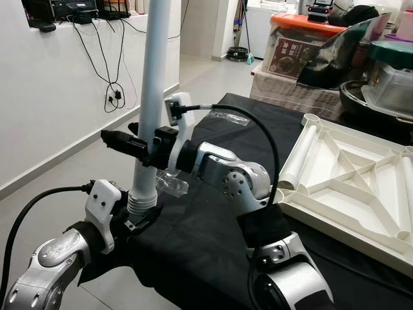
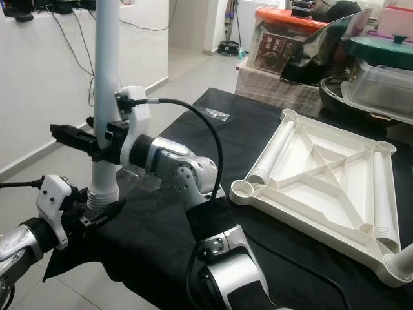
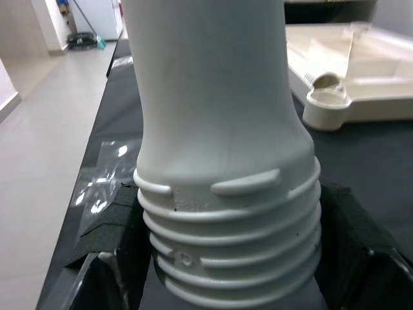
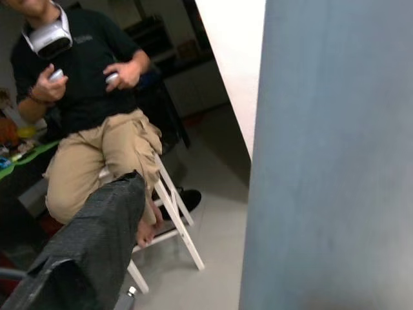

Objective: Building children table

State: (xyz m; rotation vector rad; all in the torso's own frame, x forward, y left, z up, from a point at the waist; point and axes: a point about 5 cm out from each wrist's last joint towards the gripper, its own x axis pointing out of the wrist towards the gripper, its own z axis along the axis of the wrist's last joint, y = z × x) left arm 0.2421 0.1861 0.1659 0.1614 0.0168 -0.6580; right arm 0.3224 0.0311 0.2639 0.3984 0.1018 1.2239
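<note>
Nearest, my left gripper (image 1: 139, 223) was clamped on the threaded bottom end of the white table leg (image 1: 153, 84), held upright at the near left edge of the black-covered table (image 2: 258, 258). Just above, my right gripper (image 1: 122, 142) was open around the leg's shaft. Farther right lay the upturned white tabletop (image 2: 322, 174). I judged the leg ready for carrying to an open corner socket (image 2: 244, 188), then screwing in.

A black-covered table (image 2: 258, 245) carries an upturned white tabletop (image 2: 322, 174) and plastic bag (image 1: 169, 184).
</note>
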